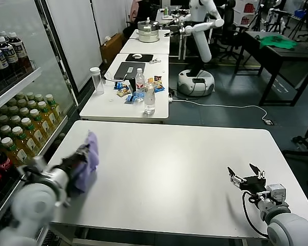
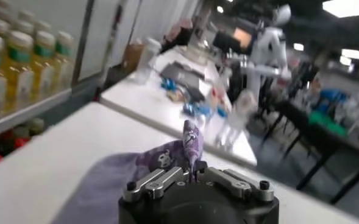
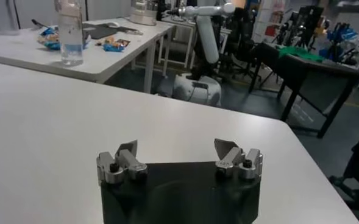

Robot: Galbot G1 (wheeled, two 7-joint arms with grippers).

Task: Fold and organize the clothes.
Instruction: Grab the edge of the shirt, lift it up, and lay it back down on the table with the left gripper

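Note:
The lavender T-shirt (image 1: 88, 159) is bunched up near the left edge of the white table (image 1: 174, 169). My left gripper (image 1: 83, 152) is shut on a fold of it. In the left wrist view the shirt (image 2: 161, 159) with its darker purple print rises in a pinched ridge between the closed jaws of that gripper (image 2: 194, 172). My right gripper (image 1: 246, 176) is open and empty, resting low over the table's right front part. In the right wrist view its fingers (image 3: 125, 151) stand wide apart over bare tabletop (image 3: 106, 103).
A drinks fridge (image 1: 15, 118) stands close at the left. Behind my table is another table (image 1: 128, 102) with bottles (image 1: 149, 97) and snacks. Another robot (image 1: 200, 31) and a dark table with a bright green garment (image 1: 278, 42) stand farther back.

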